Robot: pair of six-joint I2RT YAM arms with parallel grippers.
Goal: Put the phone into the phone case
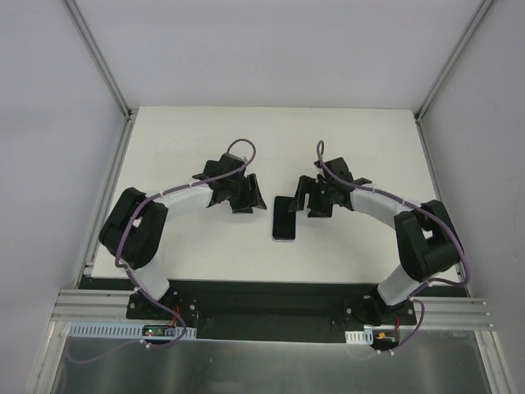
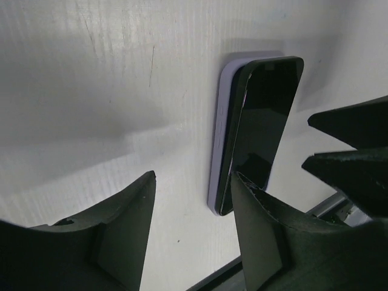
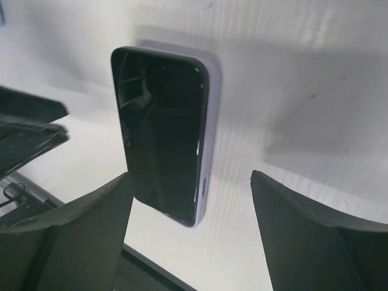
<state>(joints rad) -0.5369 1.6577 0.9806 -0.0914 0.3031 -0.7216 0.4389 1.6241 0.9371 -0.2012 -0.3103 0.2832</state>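
A black phone (image 1: 285,215) lies screen up on a lavender phone case (image 1: 285,237) at the table's middle. In the left wrist view the phone (image 2: 262,115) looks tilted, its edge lifted off the case's side wall (image 2: 219,139). The right wrist view shows the phone (image 3: 160,133) with the case's rim (image 3: 209,145) along one long side only. My left gripper (image 1: 246,197) (image 2: 193,176) stands open just left of the phone, nothing between its fingers. My right gripper (image 1: 305,201) (image 3: 191,174) stands open over the phone's right side, also holding nothing.
The white table (image 1: 205,139) has a black front edge (image 1: 271,300) near the arm bases. Grey walls and metal frame posts (image 1: 102,66) enclose the back and both sides. Each wrist view shows the opposite gripper's fingers (image 2: 351,151) (image 3: 30,130) close beside the phone.
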